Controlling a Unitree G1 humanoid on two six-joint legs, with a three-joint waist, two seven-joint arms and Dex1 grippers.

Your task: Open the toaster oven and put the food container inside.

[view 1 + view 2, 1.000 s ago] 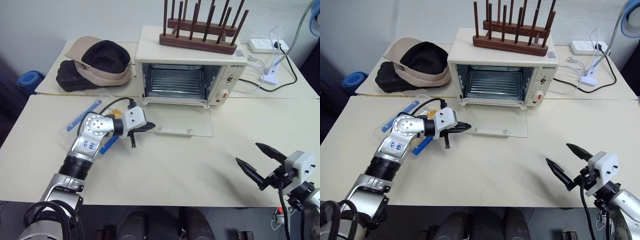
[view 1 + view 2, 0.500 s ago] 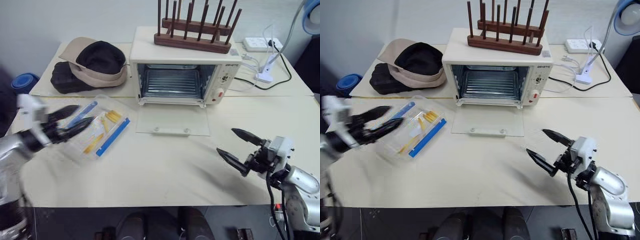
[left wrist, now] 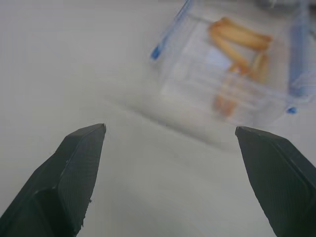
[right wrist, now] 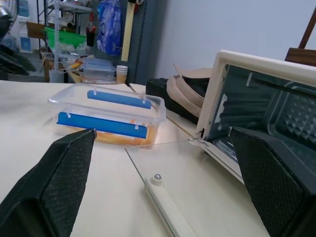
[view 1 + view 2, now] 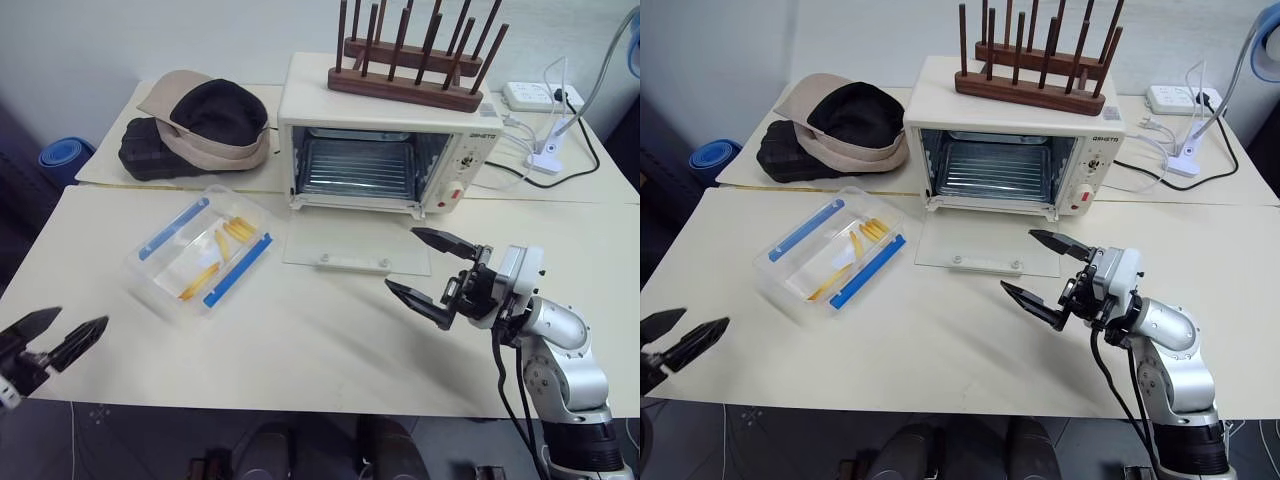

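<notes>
The cream toaster oven stands at the back of the table with its glass door dropped flat and the wire rack showing inside. Left of the door lies the food container, a clear box with blue clips and yellow sticks. My left gripper hangs open at the table's near left edge, well short of the container, which shows between its fingers in the left wrist view. My right gripper is open just right of the door's front edge, pointing left toward the container.
A wooden peg rack sits on the oven. A cap on a black case rests at the back left. A power strip and cables lie at the back right. Bare tabletop spreads in front of the door.
My left gripper let go near the oven door, opened, and swung back to the near left edge. My right gripper moved left and up toward the door. The view shifted.
</notes>
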